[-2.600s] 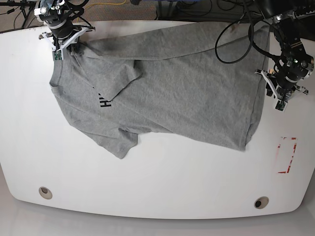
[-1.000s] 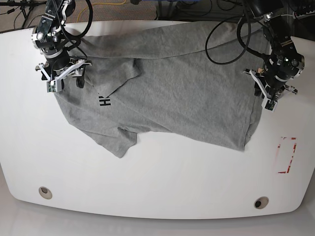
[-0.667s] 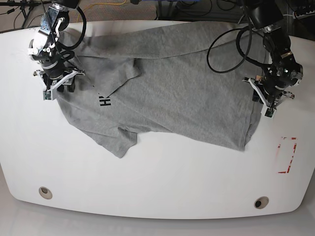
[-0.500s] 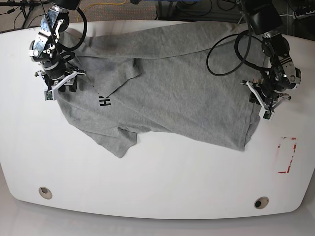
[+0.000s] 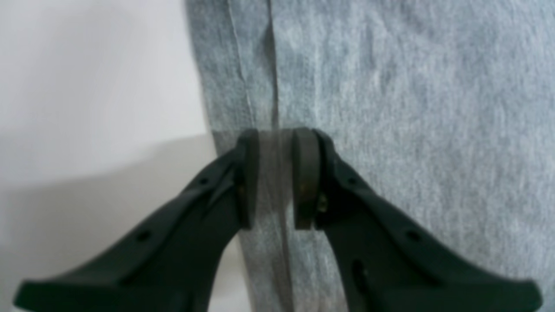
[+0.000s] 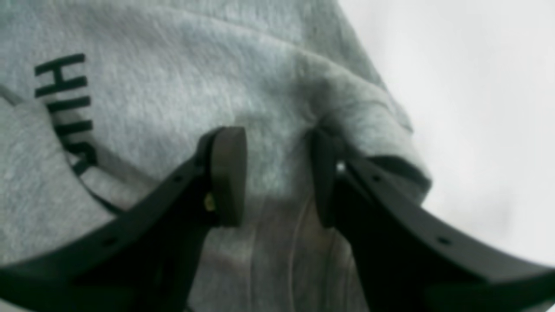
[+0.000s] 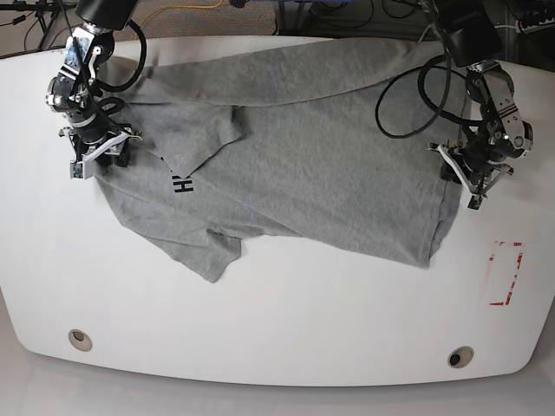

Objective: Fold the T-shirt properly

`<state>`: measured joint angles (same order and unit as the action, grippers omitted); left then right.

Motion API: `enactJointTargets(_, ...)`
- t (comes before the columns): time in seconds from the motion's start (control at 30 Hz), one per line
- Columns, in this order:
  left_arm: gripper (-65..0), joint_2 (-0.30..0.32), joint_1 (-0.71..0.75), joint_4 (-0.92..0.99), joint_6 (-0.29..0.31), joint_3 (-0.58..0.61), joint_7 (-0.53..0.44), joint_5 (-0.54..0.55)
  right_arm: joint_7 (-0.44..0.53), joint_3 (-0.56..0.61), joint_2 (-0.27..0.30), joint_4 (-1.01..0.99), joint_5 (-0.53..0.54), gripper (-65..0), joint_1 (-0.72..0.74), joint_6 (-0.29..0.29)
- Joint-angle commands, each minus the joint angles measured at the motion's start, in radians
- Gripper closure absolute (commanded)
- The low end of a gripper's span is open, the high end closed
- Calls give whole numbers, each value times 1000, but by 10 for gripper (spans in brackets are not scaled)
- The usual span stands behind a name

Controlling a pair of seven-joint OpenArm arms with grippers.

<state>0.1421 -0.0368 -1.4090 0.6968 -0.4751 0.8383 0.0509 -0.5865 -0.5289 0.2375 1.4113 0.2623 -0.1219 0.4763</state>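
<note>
On the white bench [image 7: 277, 329] the T-shirt [image 7: 303, 156] lies spread, long axis running across the base view, hem toward the left tool [image 5: 275, 177], collar end toward the right tool [image 6: 275, 177]. One sleeve is folded over the chest, hiding most of the black lettering [image 7: 181, 184]. Fabric is soft, heathered grey knit. The left tool is clenched on the stitched hem; the right tool pinches a raised fold.

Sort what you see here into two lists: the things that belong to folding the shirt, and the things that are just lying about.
Belongs to the job:
T-shirt
left gripper, pinching the shirt's hem
right gripper, jaws around a bunched edge of the shirt

Just there:
white table
red-outlined marking on the table
black cables
</note>
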Motion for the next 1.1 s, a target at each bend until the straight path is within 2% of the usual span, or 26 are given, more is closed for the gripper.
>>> enactJointTargets(0.0, -129, 9, -7, 12, 1, 0, 17, -13, -33, 0, 32, -37, -24, -246, 31, -6)
enactJointTargets(0.2, -129, 26, -7, 29, 1, -1, 17, -13, -30, 36, 55, -106, -24, -246, 84, -6)
enactJointTargets(0.33, -131, 29, -7, 40, 1, -1, 17, -13, -30, 92, 99, -119, -22, -246, 106, -6)
enactJointTargets(0.53, -131, 37, -5, 49, 1, -1, -1, -13, -30, 161, 101, -119, -22, -246, 136, -9)
enactJointTargets(0.8, -132, 50, -10, 98, 1, 0, -52, -13, -30, 197, 101, -158, -22, -247, 181, -12)
enactJointTargets(1.07, -132, 92, -114, 213, 1, 0, -52, -13, -30, 200, 102, -195, -24, -247, 219, -12)
